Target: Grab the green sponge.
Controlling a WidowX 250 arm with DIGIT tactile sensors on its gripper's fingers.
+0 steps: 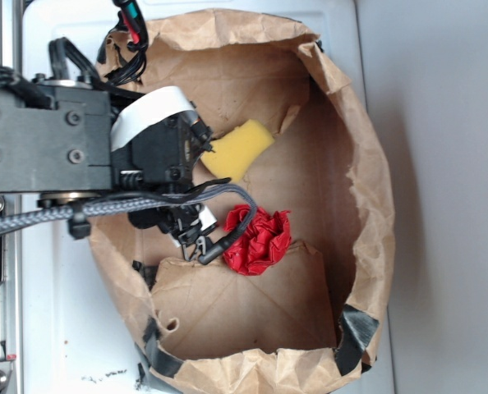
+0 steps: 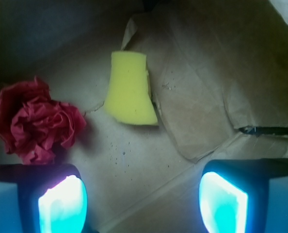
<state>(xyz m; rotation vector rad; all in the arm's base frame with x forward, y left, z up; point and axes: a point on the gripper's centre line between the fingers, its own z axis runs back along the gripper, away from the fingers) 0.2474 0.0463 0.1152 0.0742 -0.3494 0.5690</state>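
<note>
Brown paper makes up most of what you are working in: a big torn bag (image 1: 367, 189), folded open into a shallow bowl with crumpled walls and black tape at its near corners, sits on a white counter (image 1: 441, 123). Its floor is creased and flapped, so expect an uneven bed under anything you press down on.

Next in size is your arm (image 1: 47, 139), reaching in from the left side of the exterior view, with cables trailing over the bag's rim.

On the bag floor lies the green sponge (image 2: 130, 90), which actually shows as a plain yellow foam block. In the wrist view it rests flat, far from the end effector (image 2: 143, 200) and slightly left of its centre line, with one long edge curved. To its left, well apart from it, sits a red crumpled wad (image 2: 33, 119).

Your end effector is spread wide and has nothing in it; both fingertips (image 2: 62, 205) show at the near edge of the wrist view with bare paper between them.

As a judgement, the foam should be light, soft and springy, with a grippy surface, and nothing about it looks fragile. You would do best to take it across its narrow width, near the middle of its length, coming down far enough that the pads squeeze foam rather than skim the top. Keep clear of the loose paper flap just right of it.
</note>
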